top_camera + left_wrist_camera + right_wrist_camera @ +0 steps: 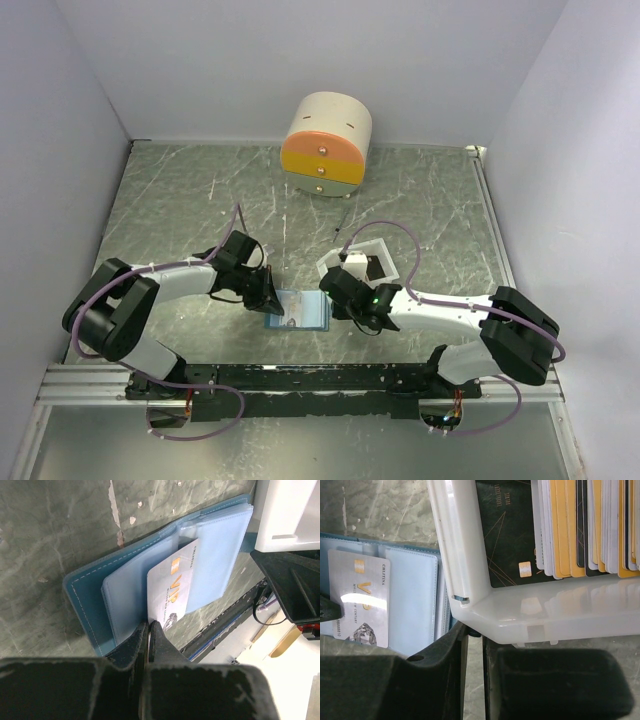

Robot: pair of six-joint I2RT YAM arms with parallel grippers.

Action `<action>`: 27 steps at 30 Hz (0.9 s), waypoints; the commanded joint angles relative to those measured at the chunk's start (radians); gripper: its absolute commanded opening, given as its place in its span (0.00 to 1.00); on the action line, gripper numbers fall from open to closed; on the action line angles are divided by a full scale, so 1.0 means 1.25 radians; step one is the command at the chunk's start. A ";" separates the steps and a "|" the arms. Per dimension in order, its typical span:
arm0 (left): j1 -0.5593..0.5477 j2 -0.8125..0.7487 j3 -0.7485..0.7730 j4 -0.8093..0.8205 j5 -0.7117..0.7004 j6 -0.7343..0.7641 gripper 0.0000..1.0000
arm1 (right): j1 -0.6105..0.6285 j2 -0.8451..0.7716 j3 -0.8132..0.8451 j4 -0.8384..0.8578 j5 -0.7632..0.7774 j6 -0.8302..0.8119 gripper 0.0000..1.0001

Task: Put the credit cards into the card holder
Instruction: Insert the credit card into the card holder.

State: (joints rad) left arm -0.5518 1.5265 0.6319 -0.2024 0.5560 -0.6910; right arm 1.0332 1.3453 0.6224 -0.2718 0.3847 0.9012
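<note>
The light-blue card holder (305,312) lies open on the table between the arms and also shows in the left wrist view (125,580). My left gripper (149,626) is shut on the near edge of a whitish VIP credit card (170,587). The card's far end lies on an inner page of the holder. In the top view the left gripper (270,298) is at the holder's left side. My right gripper (475,631) is at the holder's (412,600) right edge, jaws nearly closed on the near rim of a white tray. The same card shows in the right wrist view (362,600).
A shallow white tray (384,246) stands just right of the holder; in the right wrist view its rim (530,612) holds several orange, black and whitish cards (570,530). A round cream drawer box (325,145) stands at the back. The metal rail (300,380) runs along the near edge.
</note>
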 commanded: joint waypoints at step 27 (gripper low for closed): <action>-0.001 0.047 0.011 0.081 0.057 -0.031 0.07 | 0.012 0.009 -0.014 0.036 -0.007 0.004 0.09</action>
State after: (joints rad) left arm -0.5522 1.5543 0.6292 -0.1341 0.5919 -0.7475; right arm 1.0401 1.3453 0.6147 -0.2512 0.3817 0.9012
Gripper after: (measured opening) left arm 0.075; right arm 0.140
